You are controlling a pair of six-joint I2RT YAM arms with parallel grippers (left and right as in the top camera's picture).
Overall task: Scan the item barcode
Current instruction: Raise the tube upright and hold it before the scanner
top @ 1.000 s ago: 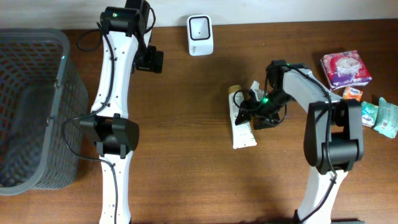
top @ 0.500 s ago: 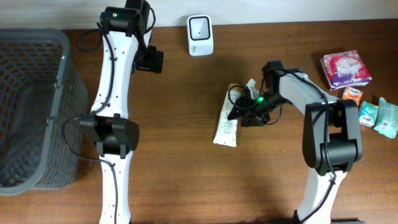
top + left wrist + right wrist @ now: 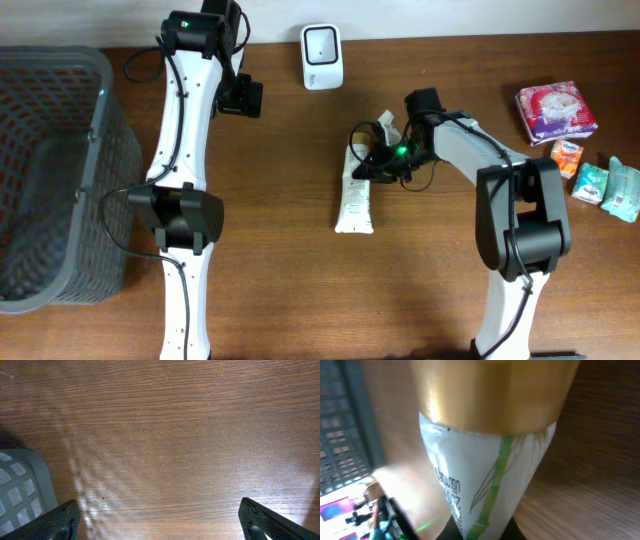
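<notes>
The item is a white tube [image 3: 354,200] with a gold cap [image 3: 490,395] and a green bamboo print. It points toward the table's near edge, left of the right arm. My right gripper [image 3: 372,166] is shut on the tube just below its cap. In the right wrist view the tube [image 3: 487,485] fills the frame and runs down between the dark fingers [image 3: 516,532]. No barcode shows. The white scanner [image 3: 322,57] stands at the table's far edge, beyond the tube. My left gripper [image 3: 241,97] hangs open over bare wood, its fingertips [image 3: 55,522] far apart.
A grey mesh basket [image 3: 50,170] fills the left side; its corner [image 3: 20,490] shows in the left wrist view. Several small packets, a pink one [image 3: 556,108], an orange one [image 3: 567,150] and a teal one [image 3: 610,185], lie at the right edge.
My right gripper has pushed the tube left and then closed on it. The left arm has not moved.
</notes>
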